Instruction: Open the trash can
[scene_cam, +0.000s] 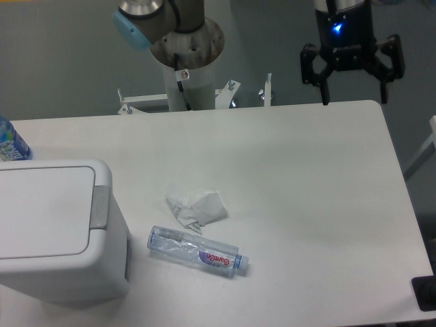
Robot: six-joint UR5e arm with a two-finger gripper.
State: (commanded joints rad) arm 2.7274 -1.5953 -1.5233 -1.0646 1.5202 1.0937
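The trash can sits at the near left corner of the white table, a boxy white bin with rounded corners whose flat lid lies closed and flush on top. Its grey push tab runs along the right edge of the lid, facing the middle of the table. The gripper hangs at the far right, above the back edge of the table and well apart from the bin, with its two black fingers spread wide and nothing between them. Between bin and gripper, nearer the bin, lie a crumpled piece of white paper and, just in front of it, an empty clear plastic bottle on its side with its cap toward the right; neither touches the bin. A second bottle with a blue label pokes in at the left edge, behind the bin. The task looks to be at its very start: the lid is shut and the tab untouched, so the step in hand is the approach. The next move would call for a long travel across the table toward the near left, passing above the paper and bottle, then a descent onto the narrow grey tab, probably with the fingers brought together so that a firm tip presses down squarely instead of straddling it.
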